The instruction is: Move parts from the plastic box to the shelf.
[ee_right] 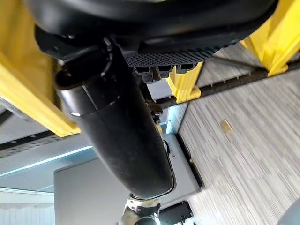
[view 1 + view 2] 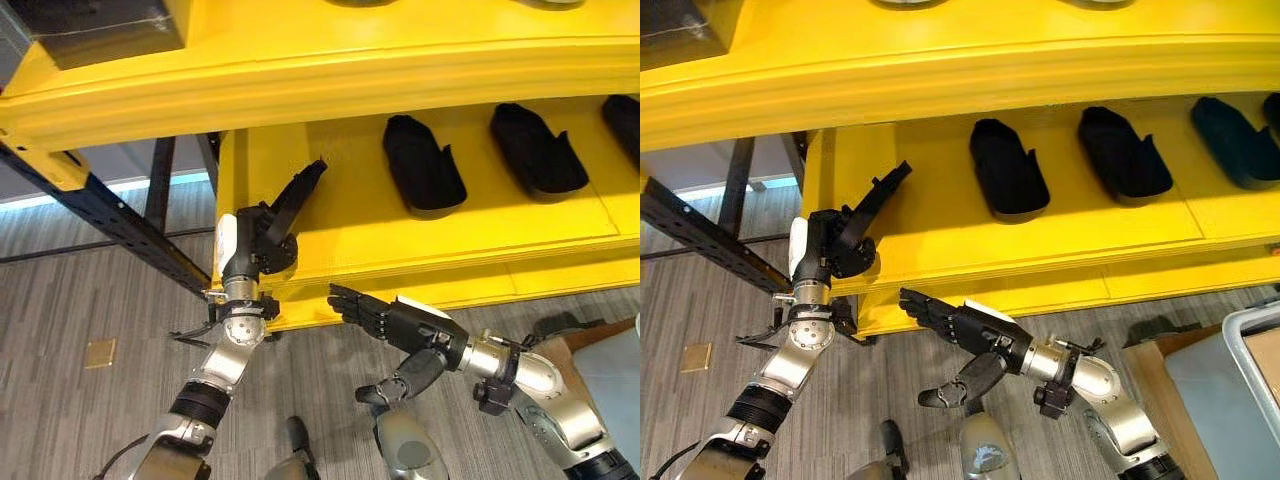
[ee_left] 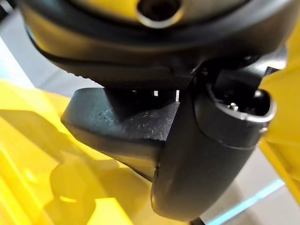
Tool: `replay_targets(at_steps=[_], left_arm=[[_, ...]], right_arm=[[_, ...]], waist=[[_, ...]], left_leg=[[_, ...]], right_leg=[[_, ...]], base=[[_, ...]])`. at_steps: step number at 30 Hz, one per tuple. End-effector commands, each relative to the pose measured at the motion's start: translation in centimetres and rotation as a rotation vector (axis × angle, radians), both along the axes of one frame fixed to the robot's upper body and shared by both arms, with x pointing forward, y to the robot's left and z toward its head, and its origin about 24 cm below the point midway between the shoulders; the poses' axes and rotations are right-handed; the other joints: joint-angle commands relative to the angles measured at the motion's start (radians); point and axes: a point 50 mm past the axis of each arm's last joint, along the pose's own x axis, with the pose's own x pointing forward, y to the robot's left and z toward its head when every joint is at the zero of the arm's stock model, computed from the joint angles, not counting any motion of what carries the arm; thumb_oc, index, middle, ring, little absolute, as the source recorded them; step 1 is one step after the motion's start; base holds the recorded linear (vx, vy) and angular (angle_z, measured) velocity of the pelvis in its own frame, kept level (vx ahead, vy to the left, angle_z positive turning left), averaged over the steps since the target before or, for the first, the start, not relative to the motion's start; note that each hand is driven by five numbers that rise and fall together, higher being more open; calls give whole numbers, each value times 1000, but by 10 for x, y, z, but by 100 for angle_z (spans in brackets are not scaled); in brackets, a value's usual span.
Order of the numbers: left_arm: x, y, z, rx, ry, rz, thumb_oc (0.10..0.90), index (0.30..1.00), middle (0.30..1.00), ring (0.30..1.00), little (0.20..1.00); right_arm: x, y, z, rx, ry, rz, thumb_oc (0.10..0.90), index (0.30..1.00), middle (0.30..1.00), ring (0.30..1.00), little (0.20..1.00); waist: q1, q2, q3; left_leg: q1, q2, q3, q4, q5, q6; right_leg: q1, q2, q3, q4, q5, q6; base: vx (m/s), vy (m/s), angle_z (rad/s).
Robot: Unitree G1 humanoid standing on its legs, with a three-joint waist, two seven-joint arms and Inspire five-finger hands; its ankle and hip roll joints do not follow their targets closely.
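My left hand (image 2: 258, 250) is raised at the left end of the yellow shelf (image 2: 340, 235), shut on a flat black part (image 2: 300, 188) that sticks up and over the shelf board. The same part (image 3: 123, 125) shows past my thumb in the left wrist view. Four dark parts (image 2: 422, 162) (image 2: 537, 148) (image 2: 625, 125) lie in a row further right on that shelf. In front of the shelf's front edge, my right hand (image 2: 378, 313) is held open and holds nothing. The grey rim of the plastic box (image 2: 1252, 325) shows at the lower right.
A thick yellow beam of the upper shelf (image 2: 320, 80) overhangs the working level. A dark box (image 2: 100, 30) sits on that upper level at the left. A black steel rack brace (image 2: 100, 215) runs diagonally left of the shelf. A small brown square (image 2: 99, 352) lies on the grey floor.
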Motion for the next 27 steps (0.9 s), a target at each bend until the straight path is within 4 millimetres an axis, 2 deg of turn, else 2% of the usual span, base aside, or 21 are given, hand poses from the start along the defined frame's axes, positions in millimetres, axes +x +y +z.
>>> replay_targets(at_steps=[1, 6, 11, 17, 20, 27], left_arm=[[16, 0, 77, 51, -309, 12, 400, 300, 300, 300, 300], [32, 8, 90, 57, -320, 99, 400, 300, 300, 300, 300], [49, 21, 92, 45, -249, 164, 400, 300, 300, 300, 300], [58, 25, 94, -12, -197, 204, 400, 300, 300, 300, 300], [61, 32, 97, 44, -185, 278, 400, 300, 300, 300, 300], [67, 34, 100, 46, -146, 353, 400, 300, 300, 300, 300]], right_arm=[[5, 14, 38, 100, -184, 40, 900, 1000, 1000, 1000, 1000], [8, 15, 40, 84, -195, 49, 900, 1000, 1000, 1000, 1000], [11, 14, 49, 94, -200, 60, 900, 1000, 1000, 1000, 1000], [11, 12, 53, 79, -199, 73, 900, 1000, 1000, 1000, 1000], [10, 15, 52, 111, -149, 114, 900, 1000, 1000, 1000, 1000], [10, 17, 58, 81, -188, 130, 900, 1000, 1000, 1000, 1000]], waist=[[5, -23, -90], [-9, -24, -62], [-36, -19, -28], [-67, -13, -1], [-92, -13, 8], [-125, -11, 41]], left_leg=[[-49, 47, 1, 80, -112, -3], [-87, 43, 2, 108, -114, -2], [-123, 48, 10, 126, -106, -9], [-134, 50, 24, 143, -110, -9], [-143, 52, 33, 153, -113, -10], [-166, 51, 45, 164, -118, -10]], right_leg=[[22, -1, -34, 23, -100, -9], [1, 9, -26, 36, -106, -19], [-30, 23, -10, 50, -110, -30], [-56, 33, 8, 81, -124, -39], [-75, 39, 21, 99, -131, -44], [-126, 44, 35, 134, -144, -51]], base=[[12, -38, 8], [-9, -19, 3], [-39, -19, -7], [-8, 3, -12], [8, 15, -6], [-8, 12, -10]])
